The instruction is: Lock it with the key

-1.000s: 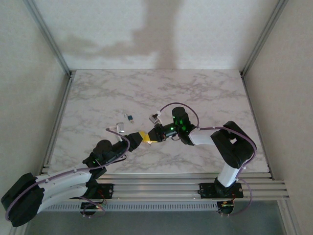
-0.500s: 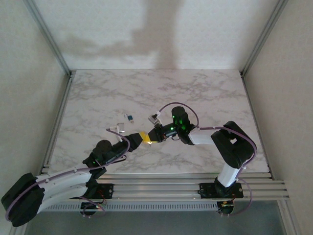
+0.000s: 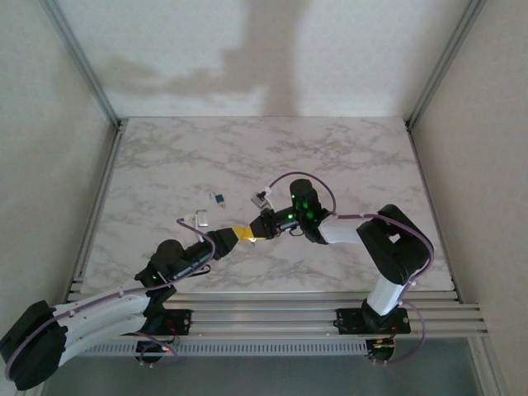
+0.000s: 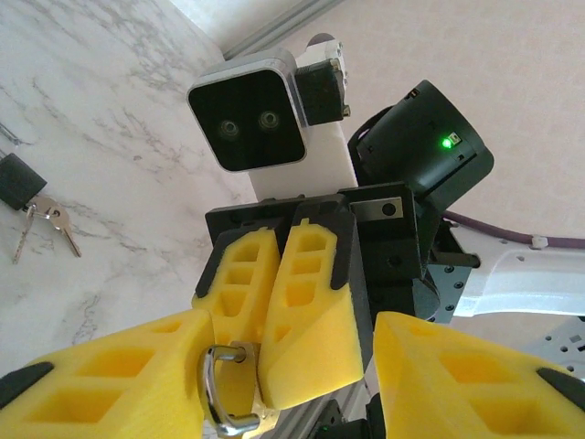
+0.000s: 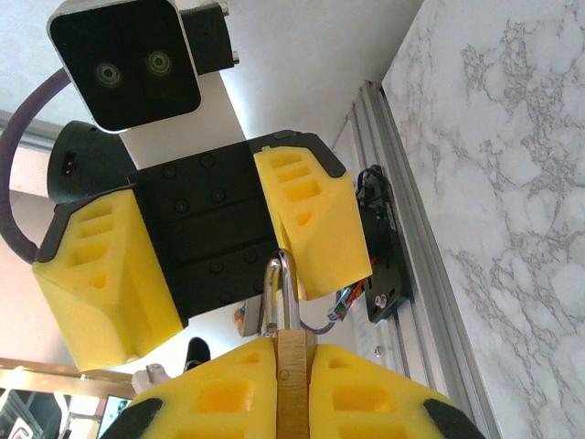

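Note:
My right gripper [image 5: 294,366] is shut on the body of a small brass padlock [image 5: 294,393], held above the table. Its silver shackle [image 5: 281,293] points toward my left gripper. My left gripper [image 4: 292,366] faces it head-on with its jaws apart. The shackle [image 4: 224,393] sits between its yellow fingers [image 4: 119,375], right beside the left one. In the top view the two grippers meet at mid-table, left [image 3: 233,234] and right [image 3: 252,233]. The key [image 4: 64,229] lies flat on the marble with another key, next to a small dark padlock [image 4: 16,178].
The small dark padlock [image 3: 219,198] lies on the marble table [image 3: 346,157] just beyond the grippers. An aluminium frame rail [image 3: 272,301] runs along the near edge, and pale walls enclose the sides and back.
My left arm has pulled back slightly toward the near edge, and its jaws have narrowed a little around the shackle. The right arm and the brass padlock have not moved.

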Action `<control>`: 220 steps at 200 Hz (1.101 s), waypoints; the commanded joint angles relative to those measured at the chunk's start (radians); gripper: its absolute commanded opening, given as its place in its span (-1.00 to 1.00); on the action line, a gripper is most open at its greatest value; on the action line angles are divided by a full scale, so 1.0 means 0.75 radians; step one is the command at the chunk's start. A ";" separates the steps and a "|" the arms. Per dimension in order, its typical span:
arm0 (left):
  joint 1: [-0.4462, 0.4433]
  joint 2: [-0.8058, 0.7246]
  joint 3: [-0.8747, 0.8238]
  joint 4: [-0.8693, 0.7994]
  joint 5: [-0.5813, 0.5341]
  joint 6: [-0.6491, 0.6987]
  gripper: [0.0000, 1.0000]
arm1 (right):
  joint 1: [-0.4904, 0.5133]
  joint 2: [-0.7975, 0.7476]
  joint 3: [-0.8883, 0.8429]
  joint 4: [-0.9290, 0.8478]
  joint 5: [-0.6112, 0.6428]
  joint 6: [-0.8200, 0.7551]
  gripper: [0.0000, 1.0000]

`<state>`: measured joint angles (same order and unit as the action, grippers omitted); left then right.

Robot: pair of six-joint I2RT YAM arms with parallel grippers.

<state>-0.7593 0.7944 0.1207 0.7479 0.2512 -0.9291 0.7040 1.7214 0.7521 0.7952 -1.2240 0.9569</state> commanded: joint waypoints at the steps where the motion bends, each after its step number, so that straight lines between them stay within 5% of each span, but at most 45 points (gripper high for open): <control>1: -0.010 -0.014 -0.014 0.080 0.062 -0.010 -0.11 | -0.006 -0.002 0.022 -0.002 0.014 0.002 -1.00; 56: -0.010 -0.064 -0.018 -0.033 0.004 0.032 -0.29 | -0.008 -0.016 0.015 0.016 0.007 0.012 -1.00; 220: -0.006 -0.092 0.064 -0.214 -0.109 0.085 -0.30 | 0.004 -0.033 0.018 -0.032 -0.005 -0.034 -1.00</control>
<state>-0.7597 0.7364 0.1295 0.6090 0.2028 -0.8890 0.7029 1.7210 0.7521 0.7895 -1.2243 0.9562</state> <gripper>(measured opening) 0.343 0.109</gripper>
